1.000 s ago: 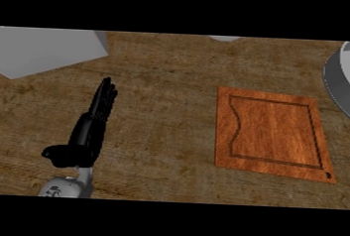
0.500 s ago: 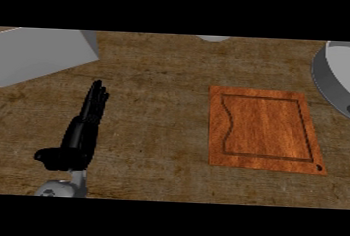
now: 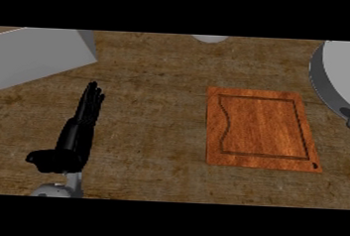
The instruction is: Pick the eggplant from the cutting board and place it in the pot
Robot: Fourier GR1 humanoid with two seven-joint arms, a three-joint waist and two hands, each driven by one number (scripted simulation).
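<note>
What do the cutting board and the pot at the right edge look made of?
Cutting board: reddish-brown wood by its lengthwise grain, smooth with a slight sheen, a dark groove near its rim. Pot: plain pale grey, likely matte metal; only part shows, so uncertain.

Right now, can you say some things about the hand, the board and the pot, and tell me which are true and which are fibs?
1. The left hand is open, fingers straight. True.
2. An eggplant lies on the board. False: no eggplant shows on it.
3. The board lies to the right of the hand. True.
4. The hand touches the board. False: bare counter lies between them.
5. The pot is at the left edge. False: it is at the right edge; a grey box is at the left.
</note>
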